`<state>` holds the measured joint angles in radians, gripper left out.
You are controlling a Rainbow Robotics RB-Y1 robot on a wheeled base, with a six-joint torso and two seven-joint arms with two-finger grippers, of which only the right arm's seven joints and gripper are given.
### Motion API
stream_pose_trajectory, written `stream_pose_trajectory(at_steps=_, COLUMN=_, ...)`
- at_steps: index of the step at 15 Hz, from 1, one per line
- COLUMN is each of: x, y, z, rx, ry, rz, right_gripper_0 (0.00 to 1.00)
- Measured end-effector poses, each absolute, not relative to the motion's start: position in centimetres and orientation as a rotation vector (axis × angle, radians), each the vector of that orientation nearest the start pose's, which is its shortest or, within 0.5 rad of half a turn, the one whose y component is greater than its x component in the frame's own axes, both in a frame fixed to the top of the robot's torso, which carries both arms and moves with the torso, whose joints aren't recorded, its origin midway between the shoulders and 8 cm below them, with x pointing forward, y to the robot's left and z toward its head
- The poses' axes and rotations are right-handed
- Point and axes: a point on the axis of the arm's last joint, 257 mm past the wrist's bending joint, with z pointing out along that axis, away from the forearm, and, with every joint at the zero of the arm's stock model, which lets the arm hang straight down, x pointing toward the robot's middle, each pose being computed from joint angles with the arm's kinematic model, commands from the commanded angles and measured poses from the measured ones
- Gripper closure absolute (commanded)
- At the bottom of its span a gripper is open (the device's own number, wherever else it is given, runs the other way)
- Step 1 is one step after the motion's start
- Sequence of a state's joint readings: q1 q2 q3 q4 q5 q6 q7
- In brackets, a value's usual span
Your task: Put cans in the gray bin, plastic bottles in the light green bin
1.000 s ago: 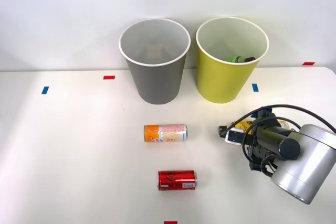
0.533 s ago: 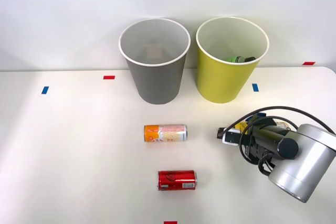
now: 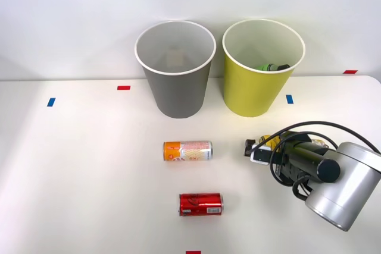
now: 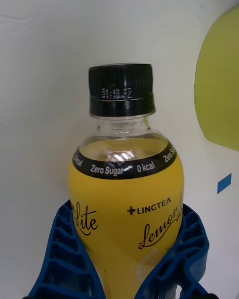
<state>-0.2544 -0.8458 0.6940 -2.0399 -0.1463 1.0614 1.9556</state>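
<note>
White table carries everything. Before the gray bin lie two cans, orange and red. Right of it stands the light green bin (green bottle inside). Further right, the right gripper clamps the yellow bottle.

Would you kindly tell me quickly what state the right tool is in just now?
Right tool: closed on the yellow bottle, a blue finger against each side of its body.
</note>
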Motion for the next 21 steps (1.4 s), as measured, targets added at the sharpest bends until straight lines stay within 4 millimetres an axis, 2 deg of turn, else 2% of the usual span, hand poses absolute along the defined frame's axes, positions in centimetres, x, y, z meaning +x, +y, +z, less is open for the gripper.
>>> stream_pose_trajectory(at_steps=3, x=46.0, y=-18.6, z=-27.9, rx=-1.417, ry=1.776, rz=-0.481, right_gripper_0=1.0)
stream_pose_trajectory(at_steps=6, x=46.1, y=-16.3, z=-25.5, rx=-1.239, ry=1.687, rz=-0.303, right_gripper_0=1.0)
stream_pose_trajectory(at_steps=8, x=45.5, y=-15.8, z=-23.3, rx=-1.109, ry=1.639, rz=-0.197, right_gripper_0=1.0)
stream_pose_trajectory(at_steps=14, x=42.2, y=-13.6, z=-14.6, rx=-0.797, ry=1.555, rz=0.091, right_gripper_0=1.0)
stream_pose_trajectory(at_steps=16, x=41.7, y=-13.0, z=-11.0, rx=-0.708, ry=1.504, rz=0.167, right_gripper_0=1.0)
stream_pose_trajectory(at_steps=21, x=41.4, y=-12.9, z=-4.0, rx=-0.558, ry=1.41, rz=0.296, right_gripper_0=1.0)
